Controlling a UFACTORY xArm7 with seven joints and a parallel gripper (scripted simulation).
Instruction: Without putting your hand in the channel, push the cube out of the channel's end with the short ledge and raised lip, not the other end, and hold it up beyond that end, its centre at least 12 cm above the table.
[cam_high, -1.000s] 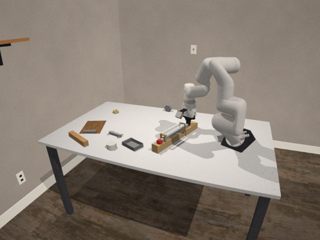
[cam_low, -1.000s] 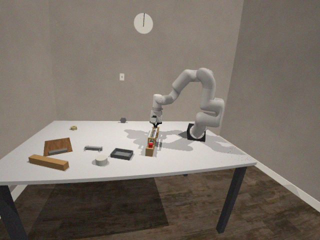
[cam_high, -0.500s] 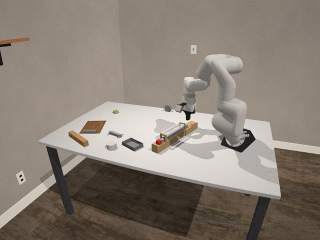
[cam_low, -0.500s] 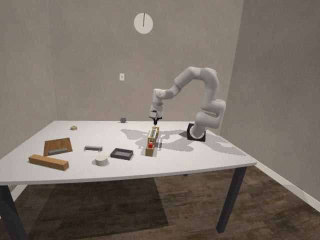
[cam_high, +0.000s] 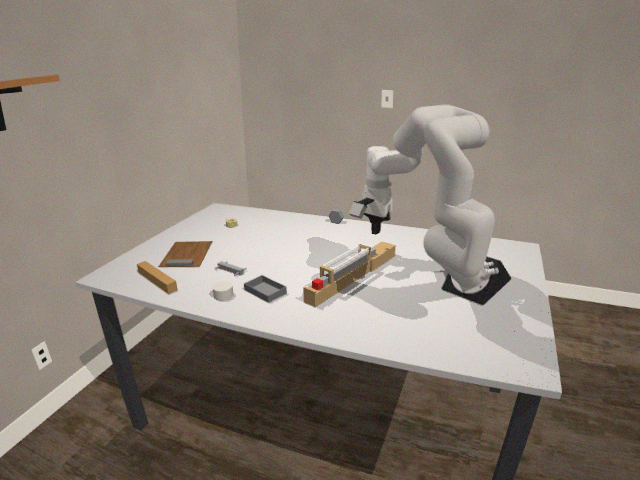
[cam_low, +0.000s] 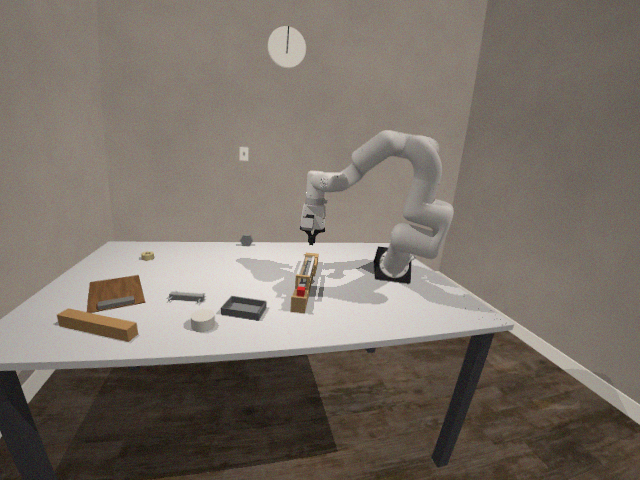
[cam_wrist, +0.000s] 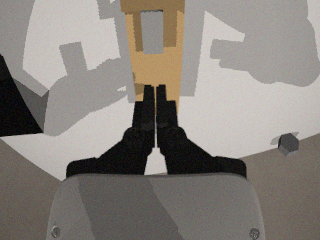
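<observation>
A long wooden channel (cam_high: 381, 254) (cam_low: 297, 304) (cam_wrist: 158, 67) with clear side walls lies on the white table (cam_high: 320, 361) (cam_low: 361, 320). A small red cube (cam_high: 317, 283) (cam_low: 300, 292) sits on the ledge at the channel's near end, away from the arm. My gripper (cam_high: 375, 229) (cam_low: 311, 241) (cam_wrist: 155, 98) is shut and empty. It hangs above the channel's far end, near the arm's base. In the wrist view only the channel's far end shows under the fingertips; the cube is out of that view.
Left of the channel lie a dark grey tray (cam_high: 265, 287) (cam_low: 243, 307), a white disc (cam_high: 222, 291) (cam_low: 202, 320), a small metal rack (cam_high: 230, 268) (cam_low: 185, 296), a wooden block (cam_high: 156, 276) (cam_low: 97, 324), and a brown board (cam_high: 186, 253) (cam_low: 114, 292). A grey hexagonal piece (cam_high: 336, 216) (cam_low: 246, 240) (cam_wrist: 288, 143) and a yellow ring (cam_high: 231, 222) (cam_low: 147, 255) lie at the back.
</observation>
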